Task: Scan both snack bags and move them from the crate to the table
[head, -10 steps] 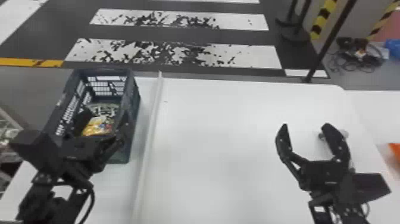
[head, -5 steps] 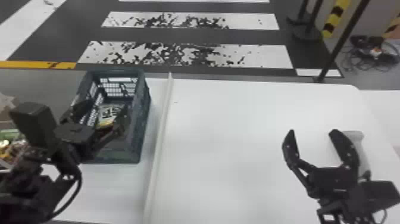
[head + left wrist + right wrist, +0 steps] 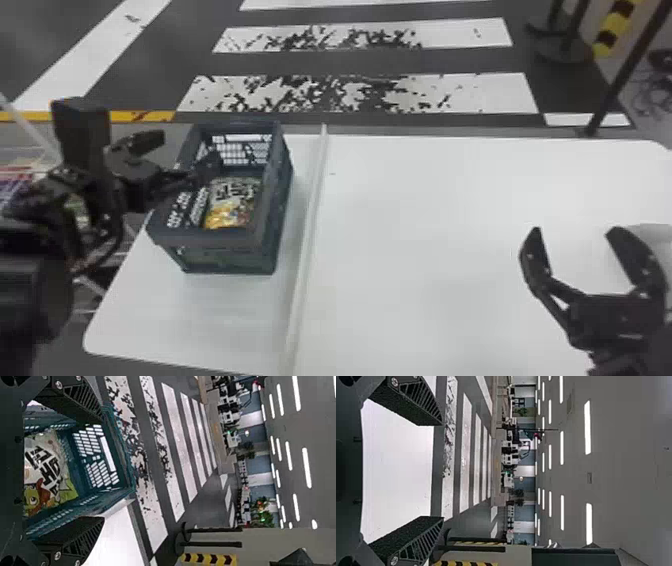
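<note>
My left fingers gape empty, and in the crate near them a snack bag awaits its move.

The white, round-cornered table is crossed from the far edge towards the near one by a long, pale raised strip. Left of it, near the table's left edge, a dark blue-green plastic crate is supported upright.
</note>
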